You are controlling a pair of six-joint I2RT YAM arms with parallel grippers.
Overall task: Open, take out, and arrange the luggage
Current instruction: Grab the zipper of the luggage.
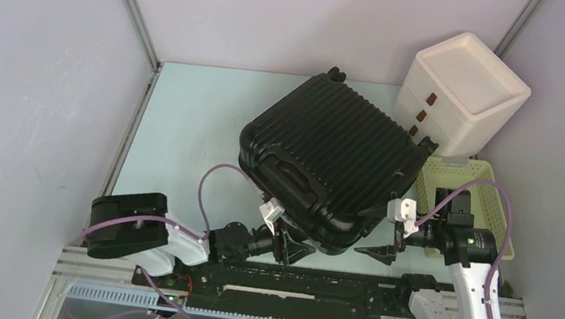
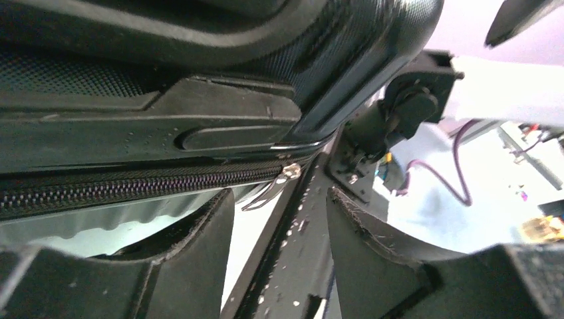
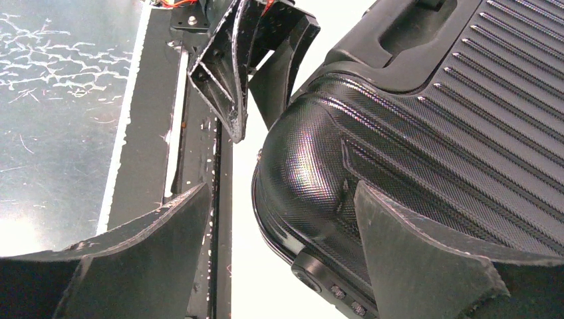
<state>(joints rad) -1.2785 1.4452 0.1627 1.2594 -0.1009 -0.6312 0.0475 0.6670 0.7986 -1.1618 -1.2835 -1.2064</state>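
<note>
The luggage (image 1: 328,157), a black ribbed hard-shell suitcase, lies flat and skewed mid-table with its lid down. My left gripper (image 1: 289,248) is at its near corner, open. In the left wrist view the zipper (image 2: 133,187) runs closed along the side to a silver slider (image 2: 288,171). Its pull tab (image 2: 266,194) hangs loose between my left gripper's (image 2: 279,193) fingertips, gripped by neither. My right gripper (image 1: 381,253) hovers open just right of the same corner. In the right wrist view the rounded corner (image 3: 312,166) sits ahead of my right gripper (image 3: 282,189), nothing held.
A white three-drawer box (image 1: 464,92) stands at the back right, against the suitcase's far corner. A pale yellow slatted basket (image 1: 492,191) lies to the right, beside my right arm. A black rail (image 1: 306,278) runs along the near edge. Grey walls enclose the table.
</note>
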